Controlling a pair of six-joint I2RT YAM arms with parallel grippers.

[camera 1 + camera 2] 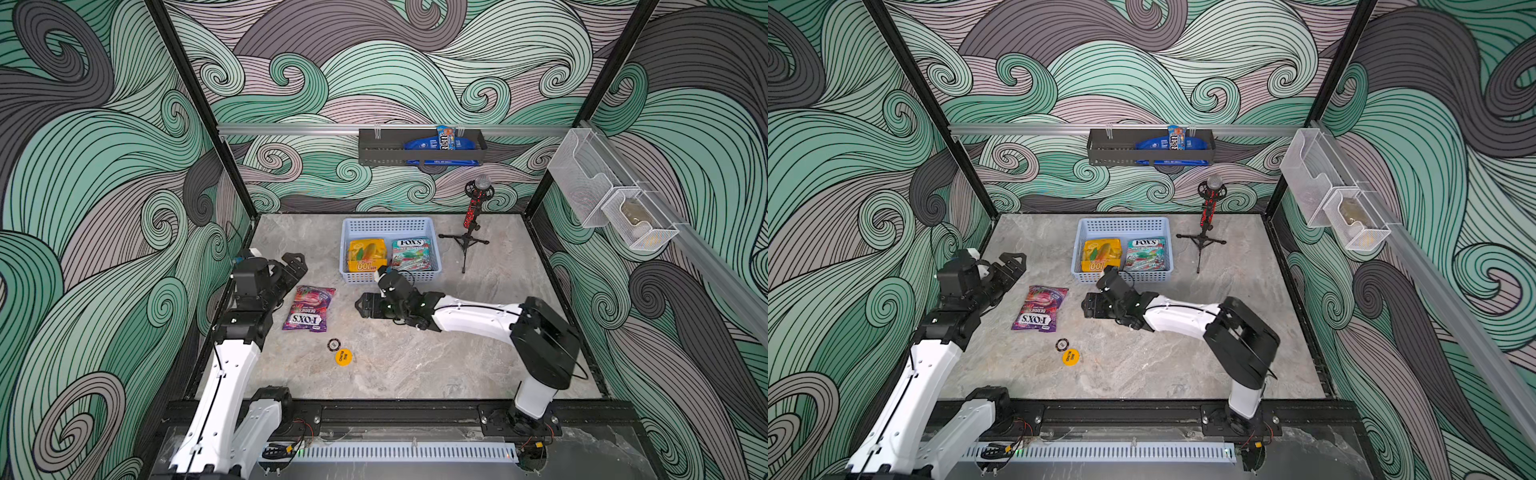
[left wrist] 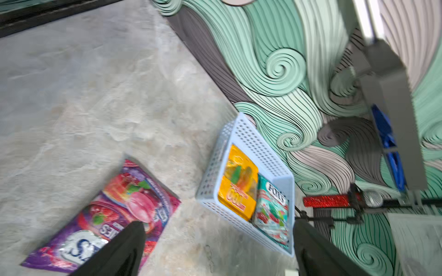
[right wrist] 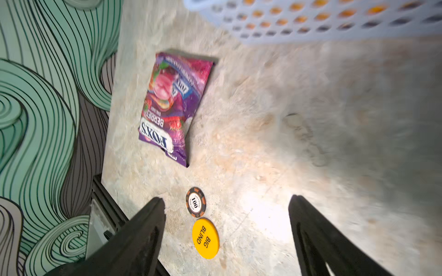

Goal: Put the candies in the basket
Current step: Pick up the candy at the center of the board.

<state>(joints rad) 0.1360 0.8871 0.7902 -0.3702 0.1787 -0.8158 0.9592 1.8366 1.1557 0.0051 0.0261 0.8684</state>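
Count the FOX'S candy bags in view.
2: the teal FOX'S Mint bag lies inside the light blue lattice plastic basket; the purple FOX'S Berries bag on the table. Others may hide beneath.

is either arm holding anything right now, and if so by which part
Nothing is held. The left gripper and right gripper both show open, empty jaws; the glossy purple FOX'S Berries candy bag lies untouched on the grey marbled tabletop.
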